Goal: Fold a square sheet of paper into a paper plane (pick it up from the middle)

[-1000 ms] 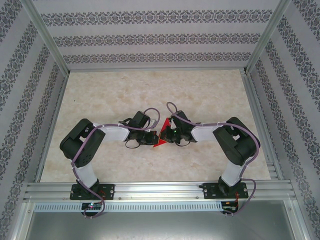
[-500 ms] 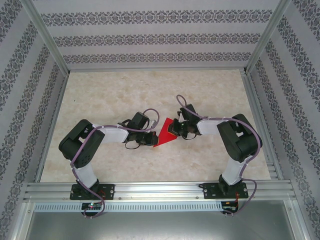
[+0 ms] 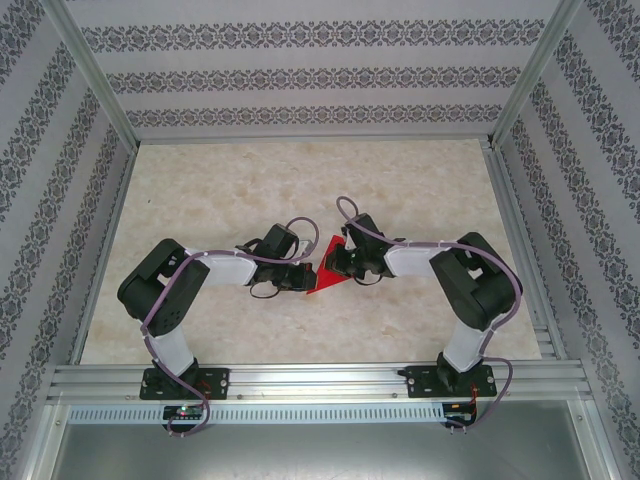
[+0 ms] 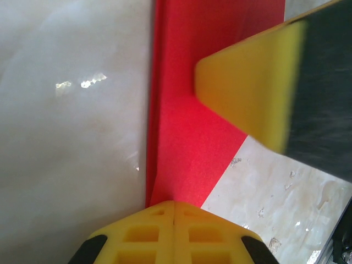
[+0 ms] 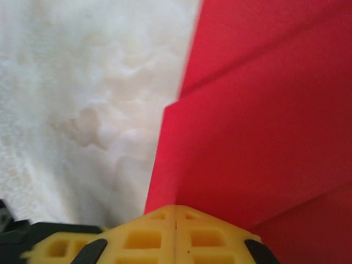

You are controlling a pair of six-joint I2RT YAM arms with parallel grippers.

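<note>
The square sheet of paper (image 3: pixel 325 271) is bright red and folded into a narrow triangle on the marble table, between my two grippers. My left gripper (image 3: pixel 306 280) is at the paper's lower left tip. In the left wrist view its yellow fingers (image 4: pixel 175 202) are shut, and the red paper (image 4: pixel 187 137) runs into their tips. My right gripper (image 3: pixel 337 262) is at the paper's upper right side. Its fingers (image 5: pixel 175 208) are shut where a crease of the paper (image 5: pixel 264 126) meets them. One of the right gripper's yellow fingers (image 4: pixel 247 93) lies over the paper.
The pale marble table (image 3: pixel 300 180) stretches behind the arms. Aluminium frame rails (image 3: pixel 300 378) border it at the front and sides, with patterned walls (image 3: pixel 300 80) around. Both arms bend inward and meet at the table's middle.
The right gripper drew back to the right and spread the paper wider, then came back left toward the left gripper. The red shape is narrower again. The left gripper stayed put.
</note>
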